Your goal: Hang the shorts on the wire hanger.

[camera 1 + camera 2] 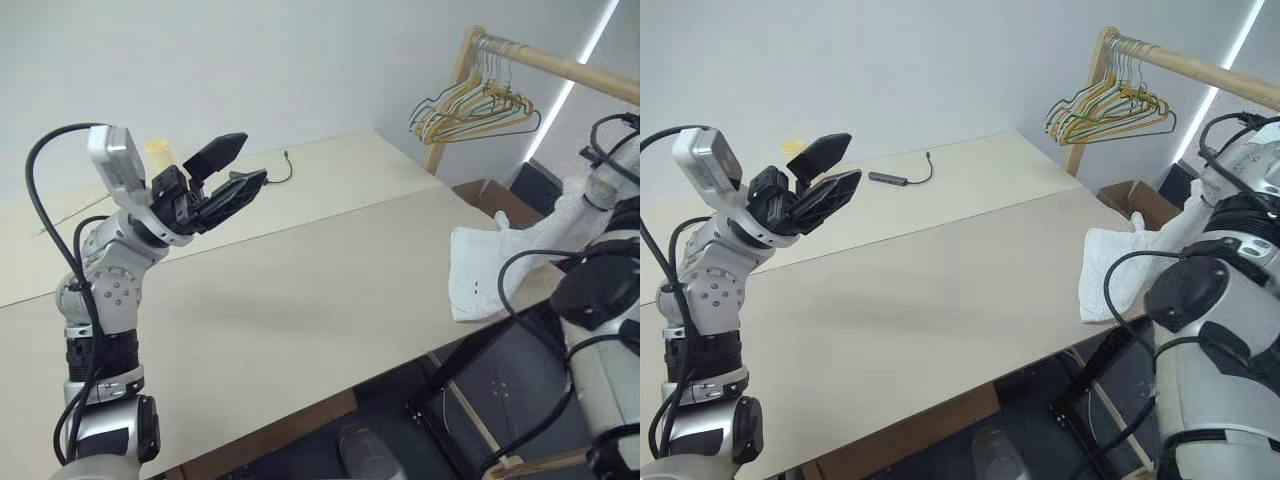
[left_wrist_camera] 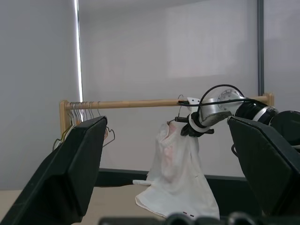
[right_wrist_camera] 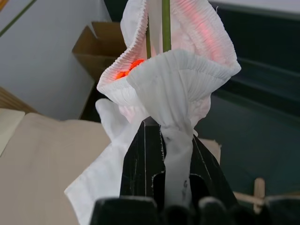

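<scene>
Beige table (image 1: 300, 290), wooden rail upper right: right gripper (image 3: 161, 140) pinched limp white cloth shorts (image 3: 173, 84) w/ thin olive wire hanger (image 3: 166, 23) at waistband; left gripper (image 1: 232, 172) gaped empty. Light, floppy; best held by the elastic.

Plain test room: bare worktable (image 1: 300, 300), wooden clothes rail (image 1: 560, 65), white walls (image 1: 250, 60).

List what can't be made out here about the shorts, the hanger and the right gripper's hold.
- Wire hanger: right wrist view shows a thin rod inside the shorts; its shape is hidden by cloth.
- Right gripper: cloth covers the fingertips.
- Head views: the right arm hides the grip.
</scene>
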Tool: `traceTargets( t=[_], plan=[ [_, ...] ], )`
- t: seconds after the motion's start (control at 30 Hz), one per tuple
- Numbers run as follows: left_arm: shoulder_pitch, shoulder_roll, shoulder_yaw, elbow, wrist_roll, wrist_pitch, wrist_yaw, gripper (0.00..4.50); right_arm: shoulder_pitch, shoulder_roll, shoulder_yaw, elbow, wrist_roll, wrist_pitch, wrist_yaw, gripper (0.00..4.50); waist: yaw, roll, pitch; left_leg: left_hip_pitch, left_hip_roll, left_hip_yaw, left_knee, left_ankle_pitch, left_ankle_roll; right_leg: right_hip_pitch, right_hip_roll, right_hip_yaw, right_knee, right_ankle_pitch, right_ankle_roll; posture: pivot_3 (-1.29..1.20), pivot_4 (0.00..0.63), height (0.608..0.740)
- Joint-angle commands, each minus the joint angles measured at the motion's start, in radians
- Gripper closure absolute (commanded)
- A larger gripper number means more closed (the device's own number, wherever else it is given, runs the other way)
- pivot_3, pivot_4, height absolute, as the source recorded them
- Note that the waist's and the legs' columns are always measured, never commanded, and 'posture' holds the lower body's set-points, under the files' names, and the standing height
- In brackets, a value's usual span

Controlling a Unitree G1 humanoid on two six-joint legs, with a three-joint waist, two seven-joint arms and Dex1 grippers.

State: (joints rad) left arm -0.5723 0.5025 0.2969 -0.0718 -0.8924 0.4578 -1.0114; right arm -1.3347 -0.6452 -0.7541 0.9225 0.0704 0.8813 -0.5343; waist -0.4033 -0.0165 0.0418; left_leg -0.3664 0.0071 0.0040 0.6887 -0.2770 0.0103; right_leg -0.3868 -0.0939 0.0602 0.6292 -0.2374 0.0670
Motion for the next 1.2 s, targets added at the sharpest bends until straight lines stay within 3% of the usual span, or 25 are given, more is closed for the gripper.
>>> traceTargets(
  t=[0.03,0.4,0.6,0.83,1.03,1.2],
  plan=[
    [-0.001,0.006,0.010,-0.034,-0.010,-0.007,0.004,0.03,-0.044,-0.027,-0.021,0.058,0.068,-0.025,-0.028,4.50,0.000,0.000,0.000,0.000,0.000,0.001,0.000,0.000,0.000,0.000,0.000,0.001,-0.001,0.000,0.000,-0.31,0.000,0.740],
    [-0.001,0.008,0.007,-0.035,-0.009,-0.006,0.006,0.03,-0.033,-0.059,0.088,0.134,0.085,-0.052,-0.014,4.50,0.003,-0.001,0.000,-0.001,0.000,0.002,-0.001,0.000,0.000,0.000,0.000,0.002,-0.004,0.001,0.002,-0.31,0.000,0.740],
    [0.005,0.011,0.014,-0.045,-0.022,-0.002,-0.004,0.00,-0.017,-0.051,0.167,0.107,0.054,-0.088,-0.057,2.69,0.004,0.000,0.000,-0.001,0.000,0.003,-0.002,0.000,0.000,0.000,0.000,0.004,-0.004,0.001,0.002,-0.30,0.000,0.740],
    [0.017,0.012,0.016,-0.051,-0.031,-0.003,-0.011,0.00,0.000,-0.051,0.322,0.023,-0.061,-0.142,-0.129,0.14,0.006,0.000,0.000,-0.001,0.000,0.004,-0.003,0.000,0.001,0.000,0.000,0.005,-0.004,0.001,0.002,-0.30,0.000,0.740],
    [0.015,0.008,0.010,-0.044,-0.021,-0.010,-0.013,0.00,0.012,-0.014,0.387,-0.132,-0.113,-0.123,-0.167,0.02,0.003,0.000,0.000,-0.001,0.000,0.005,-0.003,0.000,0.001,0.000,0.000,0.006,-0.003,0.001,0.002,-0.31,0.000,0.740],
    [0.012,0.007,0.009,-0.038,-0.017,-0.014,-0.017,0.00,0.073,0.016,0.571,-0.324,-0.251,-0.224,-0.127,0.02,0.004,0.000,0.000,0.001,0.000,0.005,-0.003,0.000,0.001,-0.001,0.001,0.007,-0.003,0.001,0.003,-0.30,0.000,0.740]
  ],
)
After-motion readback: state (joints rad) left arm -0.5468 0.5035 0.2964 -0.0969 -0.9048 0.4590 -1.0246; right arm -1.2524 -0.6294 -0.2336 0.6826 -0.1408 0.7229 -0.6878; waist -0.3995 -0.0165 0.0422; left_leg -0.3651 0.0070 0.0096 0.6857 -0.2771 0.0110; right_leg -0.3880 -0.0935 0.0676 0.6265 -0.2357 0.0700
